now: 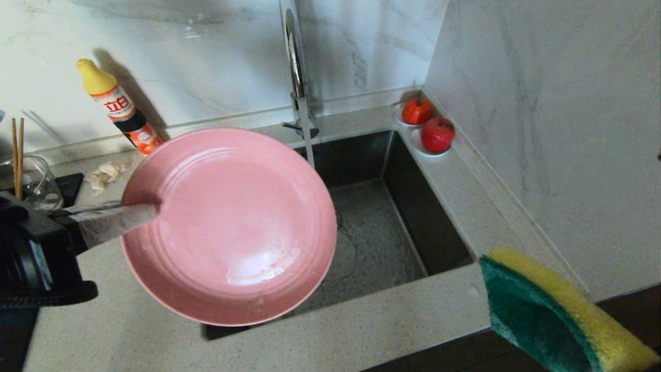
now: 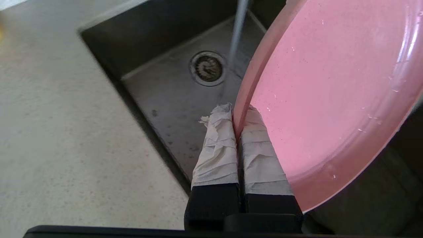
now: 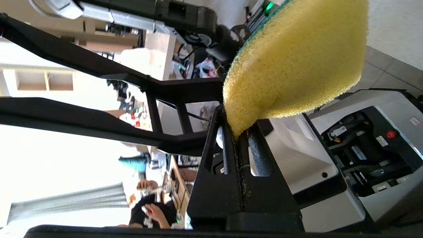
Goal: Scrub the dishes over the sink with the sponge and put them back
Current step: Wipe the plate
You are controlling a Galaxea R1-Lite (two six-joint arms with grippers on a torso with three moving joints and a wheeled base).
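My left gripper (image 1: pixel 155 209) (image 2: pixel 238 114) is shut on the rim of the wide pink plate (image 1: pixel 230 225) (image 2: pixel 330 96), holding it tilted over the left part of the steel sink (image 1: pixel 377 227) (image 2: pixel 178 96). Water runs from the chrome tap (image 1: pixel 297 72) just behind the plate. My right gripper (image 3: pixel 238 130) is shut on one corner of the yellow sponge (image 3: pixel 294 62) (image 1: pixel 557 315), raised off the counter's front right corner with its green face toward the sink. The chopsticks (image 1: pixel 18 155) stand in a clear glass jug (image 1: pixel 36 183) at far left. The teal bowl is out of view.
A yellow-capped detergent bottle (image 1: pixel 121 108) leans on the back wall, with a crumpled off-white rag (image 1: pixel 106 173) beside it. Two white saucers with red fruit (image 1: pixel 427 126) sit at the sink's back right corner. The drain strainer (image 2: pixel 207 67) lies below the plate.
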